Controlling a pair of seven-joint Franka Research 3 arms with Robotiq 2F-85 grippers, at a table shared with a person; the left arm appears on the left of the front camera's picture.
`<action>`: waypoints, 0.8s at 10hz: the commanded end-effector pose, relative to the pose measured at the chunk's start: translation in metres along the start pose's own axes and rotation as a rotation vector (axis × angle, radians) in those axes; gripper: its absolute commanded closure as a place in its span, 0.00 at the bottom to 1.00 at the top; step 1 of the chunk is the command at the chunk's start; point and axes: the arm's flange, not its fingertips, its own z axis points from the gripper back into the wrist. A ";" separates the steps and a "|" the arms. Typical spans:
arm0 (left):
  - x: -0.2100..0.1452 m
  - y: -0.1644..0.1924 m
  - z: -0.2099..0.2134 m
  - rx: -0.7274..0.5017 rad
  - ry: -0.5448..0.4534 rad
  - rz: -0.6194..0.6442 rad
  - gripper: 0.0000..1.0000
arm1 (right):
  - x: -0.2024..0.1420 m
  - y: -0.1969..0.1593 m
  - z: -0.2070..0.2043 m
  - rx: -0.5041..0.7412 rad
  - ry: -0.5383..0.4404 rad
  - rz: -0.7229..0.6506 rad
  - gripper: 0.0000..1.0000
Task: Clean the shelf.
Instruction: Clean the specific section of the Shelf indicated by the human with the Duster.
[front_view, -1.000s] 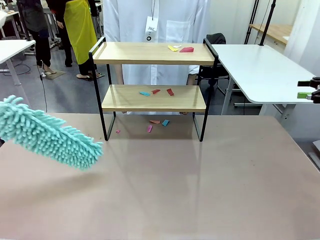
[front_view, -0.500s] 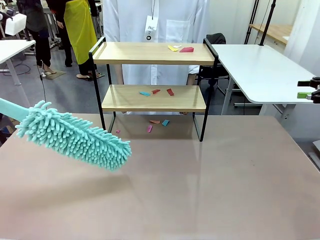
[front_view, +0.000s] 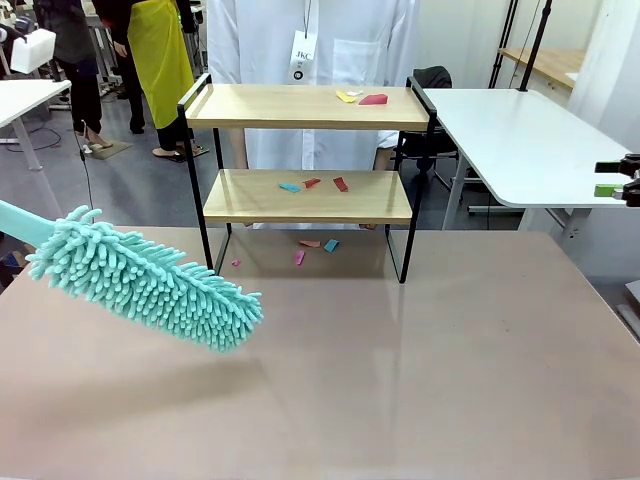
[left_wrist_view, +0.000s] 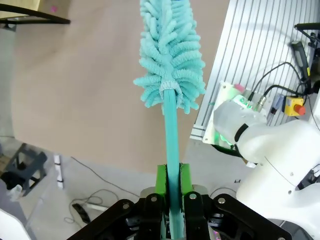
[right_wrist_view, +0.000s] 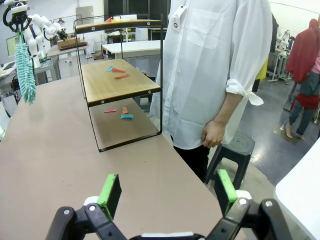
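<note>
left pincer (left_wrist_view: 173, 176) clamps duster (front_view: 150, 285) | shelf (front_view: 270, 106) beyond its tip, apart

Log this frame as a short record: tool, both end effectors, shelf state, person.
tool: teal duster, held over the table, left of the shelf
left end effector: shut on the duster's handle
right end effector: open, empty
shelf state: coloured scraps on top board, more on lower board and on the table beneath
person: standing behind the shelf
</note>
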 end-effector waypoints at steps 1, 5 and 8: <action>-0.004 -0.001 0.005 0.004 0.009 -0.004 0.87 | 0.008 0.001 -0.002 -0.009 0.014 -0.013 0.00; -0.004 -0.001 0.005 0.004 0.009 -0.004 0.87 | 0.008 0.001 -0.002 -0.009 0.014 -0.013 0.00; -0.004 -0.001 0.005 0.004 0.009 -0.004 0.87 | 0.008 0.001 -0.002 -0.009 0.014 -0.013 0.00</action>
